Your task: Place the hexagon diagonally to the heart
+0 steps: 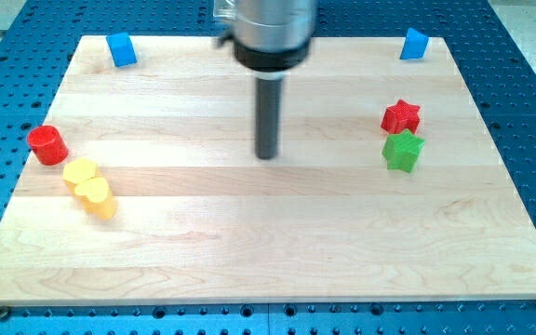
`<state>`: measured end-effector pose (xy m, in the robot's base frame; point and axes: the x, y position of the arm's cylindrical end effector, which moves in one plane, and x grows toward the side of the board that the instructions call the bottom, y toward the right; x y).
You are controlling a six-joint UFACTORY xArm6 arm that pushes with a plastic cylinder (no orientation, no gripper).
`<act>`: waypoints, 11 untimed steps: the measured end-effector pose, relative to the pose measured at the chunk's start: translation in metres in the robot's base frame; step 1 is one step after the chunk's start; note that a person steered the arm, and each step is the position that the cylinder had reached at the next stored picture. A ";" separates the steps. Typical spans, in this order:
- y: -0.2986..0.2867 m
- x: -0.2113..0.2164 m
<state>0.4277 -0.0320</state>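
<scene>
A yellow hexagon block lies near the board's left edge, touching a yellow heart block just below and to its right. My tip stands near the board's middle, far to the right of both yellow blocks, touching no block.
A red cylinder sits up-left of the hexagon. Blue blocks sit at the top left and top right. A red star sits above a green star at the right. The wooden board lies on a blue perforated table.
</scene>
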 end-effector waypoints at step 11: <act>-0.168 0.076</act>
<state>0.5037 -0.1999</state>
